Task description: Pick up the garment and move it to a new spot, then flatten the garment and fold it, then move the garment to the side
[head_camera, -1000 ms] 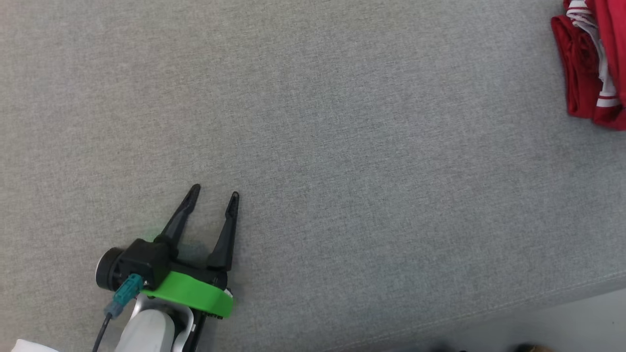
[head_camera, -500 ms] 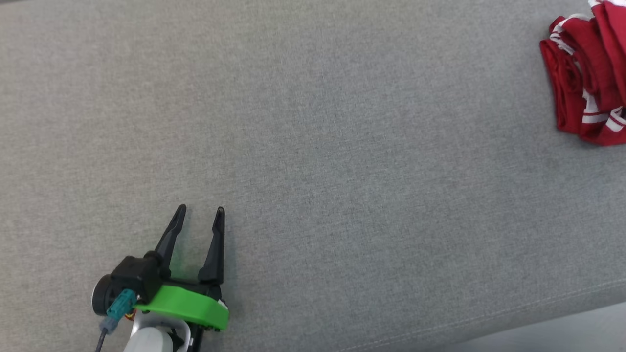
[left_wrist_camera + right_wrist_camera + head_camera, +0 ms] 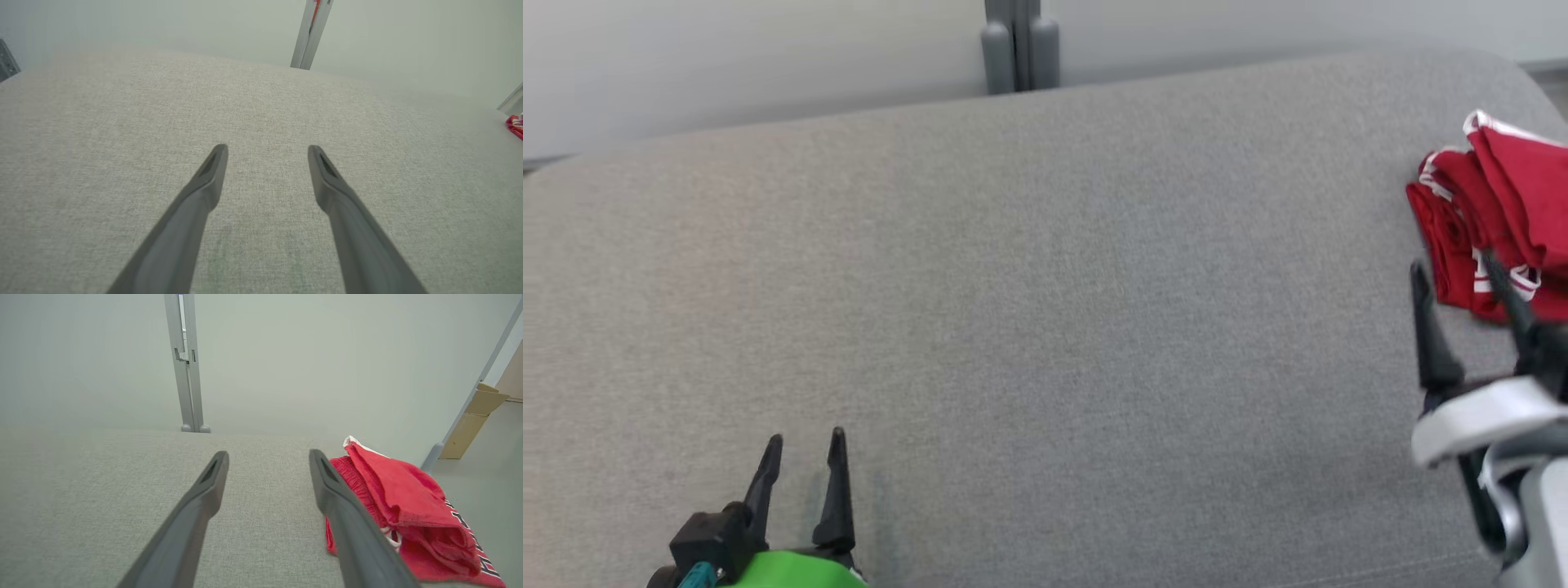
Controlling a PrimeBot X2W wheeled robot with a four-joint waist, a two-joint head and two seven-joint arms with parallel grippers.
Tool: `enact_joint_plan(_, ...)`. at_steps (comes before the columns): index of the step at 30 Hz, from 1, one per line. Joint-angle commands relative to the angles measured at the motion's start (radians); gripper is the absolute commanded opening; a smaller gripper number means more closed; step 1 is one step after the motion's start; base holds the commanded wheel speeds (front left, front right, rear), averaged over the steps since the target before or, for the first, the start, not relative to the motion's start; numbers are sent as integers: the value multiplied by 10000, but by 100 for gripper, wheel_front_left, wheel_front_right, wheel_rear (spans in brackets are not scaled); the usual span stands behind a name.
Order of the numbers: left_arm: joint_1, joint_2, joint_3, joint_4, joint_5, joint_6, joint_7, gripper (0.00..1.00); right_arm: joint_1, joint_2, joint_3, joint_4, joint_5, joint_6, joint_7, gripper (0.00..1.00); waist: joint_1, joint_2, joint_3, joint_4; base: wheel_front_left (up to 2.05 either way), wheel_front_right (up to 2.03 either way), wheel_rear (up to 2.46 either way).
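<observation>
Garment [image 3: 1519, 188] lies folded at cushion [image 3: 1045, 286] edge, long axis running front-to-back

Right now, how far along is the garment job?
Nearly finished, it seems. Done: the red garment lies folded in a compact bundle at the right end of the grey cushion. In hand: nothing; right jaws stand open beside the bundle, left jaws open over bare fabric. Left: probably only pulling the arms away.

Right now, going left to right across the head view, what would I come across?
left end effector → grey post → red garment
</observation>
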Motion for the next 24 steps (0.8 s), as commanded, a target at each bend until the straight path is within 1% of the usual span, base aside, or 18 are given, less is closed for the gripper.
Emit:
enact_joint_plan(1,222,-2,149,18,196,111,6,100,493,121,91,163,-76,-19,-330,100,0,0,-954,533,0,0,0)
enact_joint_plan(5,378,-22,428,209,415,237,6,100,1532,469,296,718,-252,-19,-1052,100,0,0,-1292,748,0,0,0)
enact_joint_plan(10,548,-40,642,223,524,182,6,100,2159,933,322,1213,-559,-19,-1345,100,0,0,-1483,803,0,0,0)
enact_joint_plan(14,602,-45,638,323,459,163,6,100,2319,1312,230,802,-734,-19,-1347,100,0,0,-1550,780,0,0,0)
enact_joint_plan(16,600,-47,623,374,441,152,6,100,2397,1442,340,659,-821,-19,-1350,100,0,0,-1564,775,0,0,0)
enact_joint_plan(24,409,-45,506,567,382,153,6,100,2290,1655,477,541,-975,-19,-1353,100,0,0,-1540,807,0,0,0)
